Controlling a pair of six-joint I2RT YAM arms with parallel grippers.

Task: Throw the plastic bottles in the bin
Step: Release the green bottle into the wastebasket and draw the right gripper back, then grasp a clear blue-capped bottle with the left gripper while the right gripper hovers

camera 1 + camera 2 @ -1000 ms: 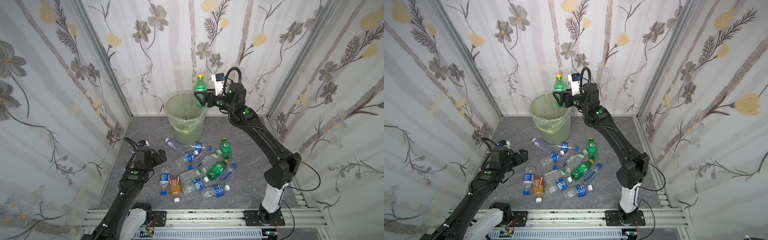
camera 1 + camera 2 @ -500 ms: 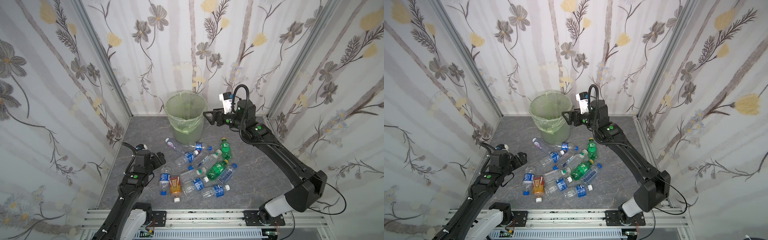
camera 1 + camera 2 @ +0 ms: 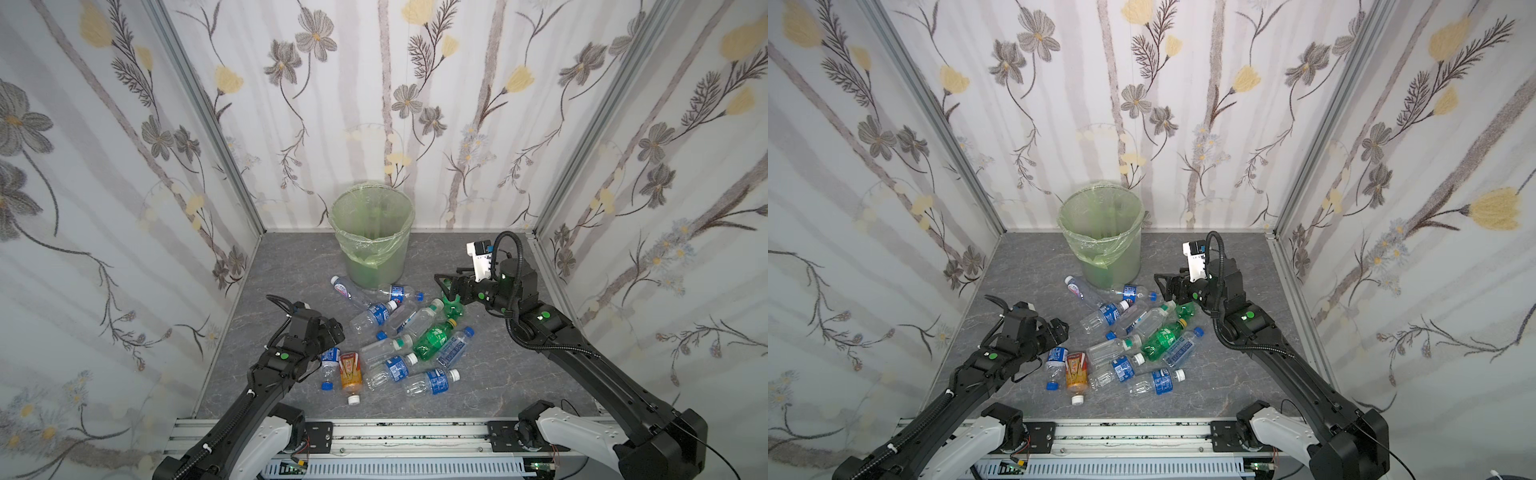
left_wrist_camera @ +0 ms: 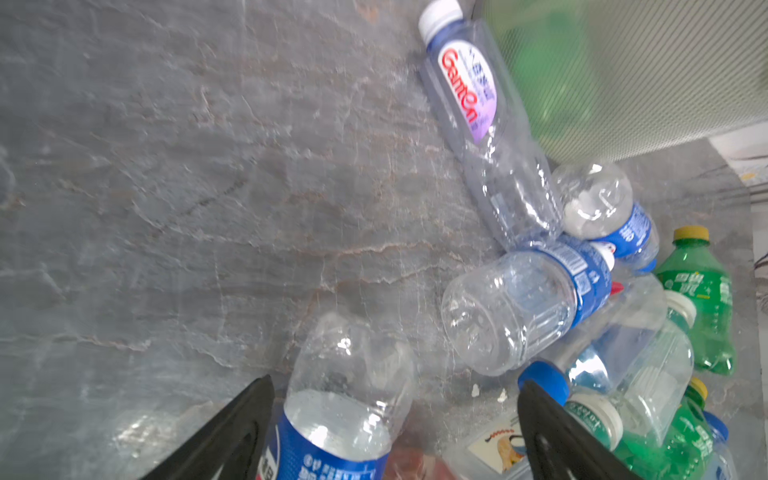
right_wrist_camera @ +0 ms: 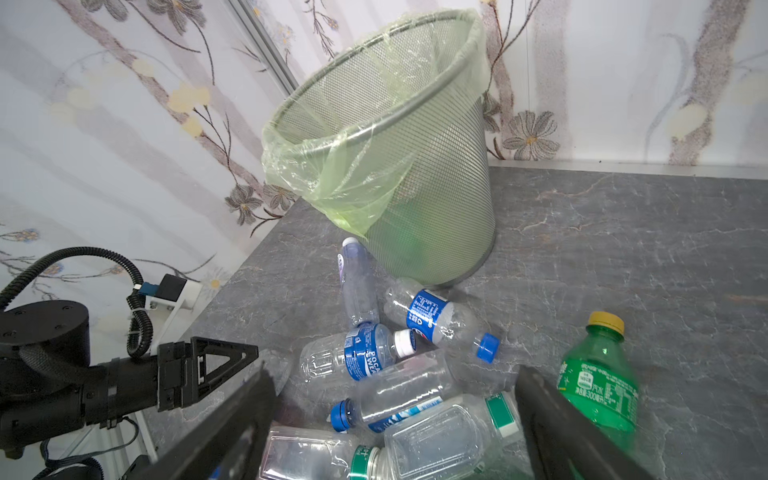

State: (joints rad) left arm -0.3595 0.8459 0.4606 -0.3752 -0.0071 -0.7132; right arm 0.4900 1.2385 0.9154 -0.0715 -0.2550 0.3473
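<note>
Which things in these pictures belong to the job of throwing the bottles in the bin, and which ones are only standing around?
Belong to the job: the plastic bottles lying in a heap, the bin behind them, the left gripper and right gripper, both open.

Only there: the grey table, the flowered walls, the metal rail in front.

Bin [image 3: 376, 262]: round mesh, pale-green bag folded over rim, upright, well beyond both grippers. Bottles [image 3: 378, 313]: heap lying flat btwn left gripper [image 3: 336, 334] & right gripper [image 3: 442, 289], mostly clear w/ blue labels. Blue-label bottle [image 4: 336, 399]: base sits inside left gripper's gap. Amber bottle [image 3: 350, 372], orange label, white cap, just beside it. Green bottle [image 5: 598, 378], yellow cap, lies flat, just beside right gripper.
</note>
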